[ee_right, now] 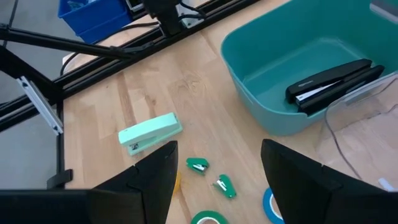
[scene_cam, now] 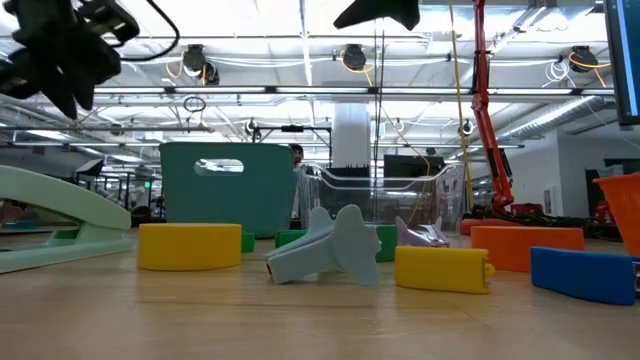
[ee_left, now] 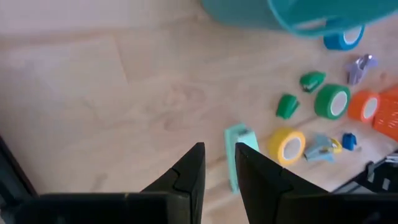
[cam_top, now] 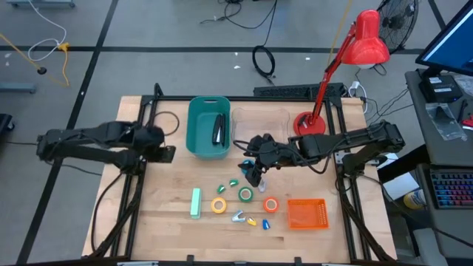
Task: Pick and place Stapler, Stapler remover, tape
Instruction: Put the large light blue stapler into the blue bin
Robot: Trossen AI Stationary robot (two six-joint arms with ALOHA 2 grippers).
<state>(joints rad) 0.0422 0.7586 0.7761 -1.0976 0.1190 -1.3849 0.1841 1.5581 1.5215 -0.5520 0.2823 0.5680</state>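
- Our right gripper (cam_top: 253, 171) hangs open, empty, over the blue tape roll (cam_top: 248, 165), beside the teal bin (cam_top: 208, 127).
- Mint stapler (cam_top: 195, 202) lies lengthwise toward us, nearer the narrowly parted, empty left gripper (cam_top: 167, 153).

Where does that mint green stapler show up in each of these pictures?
High view: mint green stapler, left of the yellow tape.
Low view: far left.
Left wrist view: beside the yellow tape.
Right wrist view: lower left of the teal bin.
Shared landmark: the teal bin.
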